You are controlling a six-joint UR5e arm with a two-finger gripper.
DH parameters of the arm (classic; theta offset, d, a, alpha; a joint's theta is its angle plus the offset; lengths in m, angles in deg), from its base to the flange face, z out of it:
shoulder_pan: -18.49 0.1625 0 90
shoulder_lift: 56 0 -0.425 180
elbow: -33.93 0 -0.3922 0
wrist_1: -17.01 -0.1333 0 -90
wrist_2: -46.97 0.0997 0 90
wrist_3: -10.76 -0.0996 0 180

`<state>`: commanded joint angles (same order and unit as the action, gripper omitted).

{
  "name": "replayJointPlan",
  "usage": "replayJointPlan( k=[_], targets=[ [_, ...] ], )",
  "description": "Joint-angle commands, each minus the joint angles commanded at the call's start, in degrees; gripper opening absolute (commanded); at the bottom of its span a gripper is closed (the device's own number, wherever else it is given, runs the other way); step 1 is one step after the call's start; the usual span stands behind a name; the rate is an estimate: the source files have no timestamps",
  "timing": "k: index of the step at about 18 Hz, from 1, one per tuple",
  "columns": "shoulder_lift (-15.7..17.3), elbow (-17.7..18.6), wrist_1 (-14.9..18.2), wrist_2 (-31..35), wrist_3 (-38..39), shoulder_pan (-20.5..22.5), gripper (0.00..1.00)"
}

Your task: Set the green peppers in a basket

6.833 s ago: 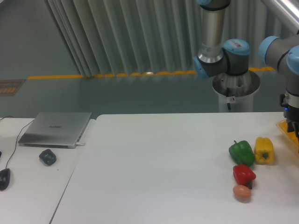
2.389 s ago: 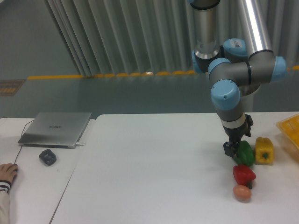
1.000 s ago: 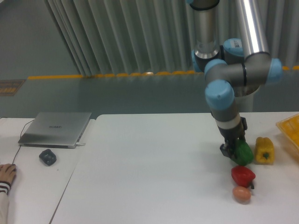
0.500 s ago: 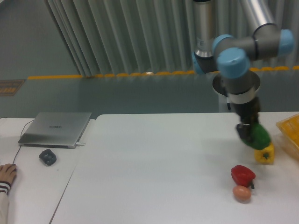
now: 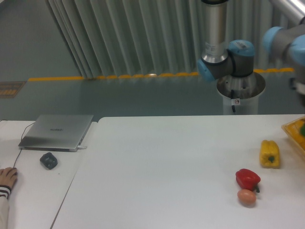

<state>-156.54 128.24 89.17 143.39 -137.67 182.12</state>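
Note:
Only a sliver of the green pepper (image 5: 302, 128) shows at the right edge of the camera view, inside or just over the yellow-orange basket (image 5: 290, 129), which is itself cut off by the frame. The arm's grey and blue links (image 5: 288, 44) reach off the right edge above the basket. The gripper itself lies outside the picture, so whether it holds the pepper is hidden.
A yellow pepper (image 5: 269, 153), a red pepper (image 5: 248, 178) and a peach-coloured egg-shaped thing (image 5: 246, 196) lie on the white table's right side. On the left table are a closed laptop (image 5: 57, 131), a dark mouse (image 5: 48, 160) and a person's hand (image 5: 6, 178).
The gripper closed on the green pepper, lifted it from beside the yellow pepper and carried it right to the basket; the gripper has now left the frame.

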Motion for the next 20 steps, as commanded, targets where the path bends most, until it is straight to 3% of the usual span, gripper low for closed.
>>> replayJointPlan(
  k=[2,4,6,13,16,20],
  targets=[
    [-0.8,0.7,0.0,-1.5,-3.5,2.8,0.55],
    [-0.8,1.6,0.0,-2.7,-4.4,4.6,0.83],
    [-0.8,2.5,0.0,-4.0,-4.0,5.0,0.99],
    [-0.6,1.5,0.0,-4.1,-4.3,6.1,1.0],
    [-1.2,-1.0,0.0,-4.8,-3.5,5.4,1.0],
    [-1.3,-1.1,-0.4,-10.2,10.1,2.2,1.0]
  ],
)
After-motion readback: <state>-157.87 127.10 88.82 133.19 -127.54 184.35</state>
